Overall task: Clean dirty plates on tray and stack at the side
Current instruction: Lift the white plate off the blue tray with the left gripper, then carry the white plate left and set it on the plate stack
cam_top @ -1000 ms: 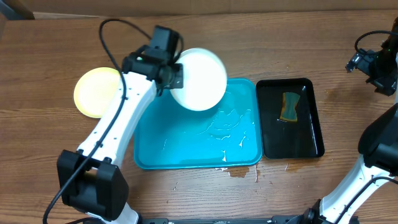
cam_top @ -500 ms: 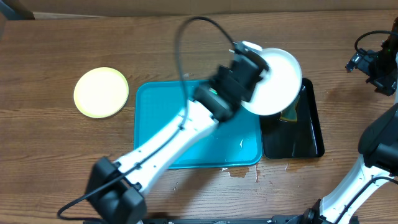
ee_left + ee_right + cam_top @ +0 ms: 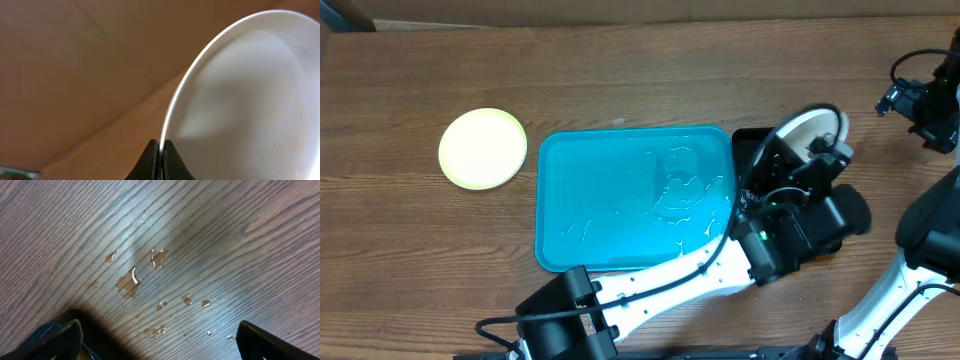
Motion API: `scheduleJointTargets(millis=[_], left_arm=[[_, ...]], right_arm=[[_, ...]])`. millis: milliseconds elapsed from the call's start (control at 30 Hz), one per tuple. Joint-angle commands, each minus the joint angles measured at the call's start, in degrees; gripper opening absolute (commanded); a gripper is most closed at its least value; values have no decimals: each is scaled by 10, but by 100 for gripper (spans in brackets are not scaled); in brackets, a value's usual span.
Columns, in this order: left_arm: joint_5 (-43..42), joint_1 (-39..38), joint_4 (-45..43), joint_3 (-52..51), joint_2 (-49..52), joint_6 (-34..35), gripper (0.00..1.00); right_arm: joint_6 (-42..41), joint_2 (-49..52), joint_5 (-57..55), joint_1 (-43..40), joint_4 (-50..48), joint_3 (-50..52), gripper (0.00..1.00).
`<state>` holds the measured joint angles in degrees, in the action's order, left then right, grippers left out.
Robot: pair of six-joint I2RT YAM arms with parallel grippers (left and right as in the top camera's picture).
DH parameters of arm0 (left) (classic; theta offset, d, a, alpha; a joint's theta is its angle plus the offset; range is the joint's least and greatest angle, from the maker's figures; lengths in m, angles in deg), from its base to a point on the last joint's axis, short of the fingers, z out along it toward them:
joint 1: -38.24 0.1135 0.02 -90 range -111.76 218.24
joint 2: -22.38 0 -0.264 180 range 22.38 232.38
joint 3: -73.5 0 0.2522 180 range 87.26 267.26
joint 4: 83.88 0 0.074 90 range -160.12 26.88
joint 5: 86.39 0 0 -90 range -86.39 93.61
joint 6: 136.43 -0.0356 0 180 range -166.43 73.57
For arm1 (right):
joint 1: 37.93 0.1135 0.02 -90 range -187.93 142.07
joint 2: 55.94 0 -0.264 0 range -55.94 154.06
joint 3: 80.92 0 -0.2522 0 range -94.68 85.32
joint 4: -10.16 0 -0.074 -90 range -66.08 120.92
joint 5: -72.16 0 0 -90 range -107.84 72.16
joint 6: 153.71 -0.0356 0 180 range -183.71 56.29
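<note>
My left gripper [image 3: 788, 150] is shut on the rim of a white plate [image 3: 812, 126] and holds it tilted on edge above the black tray [image 3: 746, 140]. In the left wrist view the two black fingertips [image 3: 161, 148] pinch the plate's thin rim, and the plate [image 3: 250, 100] fills the right side. The pale yellow-green plate [image 3: 483, 148] lies flat on the table to the left of the turquoise tray [image 3: 620, 200], which is wet and holds no plate. My right gripper [image 3: 918, 100] is open and empty at the far right edge.
The left arm stretches from the front edge across the tray's right front corner and covers most of the black tray. Water drops [image 3: 131, 280] lie on the wood under the right gripper [image 3: 160, 340]. A small puddle [image 3: 705, 278] sits at the tray's front edge.
My left arm has swung the white plate from the middle of the tray's far edge rightward and toward the front, to above the black tray. The right arm has not moved.
</note>
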<state>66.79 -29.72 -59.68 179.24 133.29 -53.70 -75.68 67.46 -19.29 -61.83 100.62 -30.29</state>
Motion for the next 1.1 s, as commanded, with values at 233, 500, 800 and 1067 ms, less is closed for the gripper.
scheduleJointTargets(millis=[233,500,800,1067], left_arm=[[109,1,-111,12,-3,-144,4],[90,6,-41,12,-3,-57,4],[25,24,-12,12,-4,-30,4],[-78,76,91,12,-8,89,4]], right_arm=[[-2,-14,1,-2,-2,-7,100],[-2,-14,0,-2,-2,-7,100],[-2,-14,1,-2,-2,-7,100],[-2,-14,1,-2,-2,-7,100]])
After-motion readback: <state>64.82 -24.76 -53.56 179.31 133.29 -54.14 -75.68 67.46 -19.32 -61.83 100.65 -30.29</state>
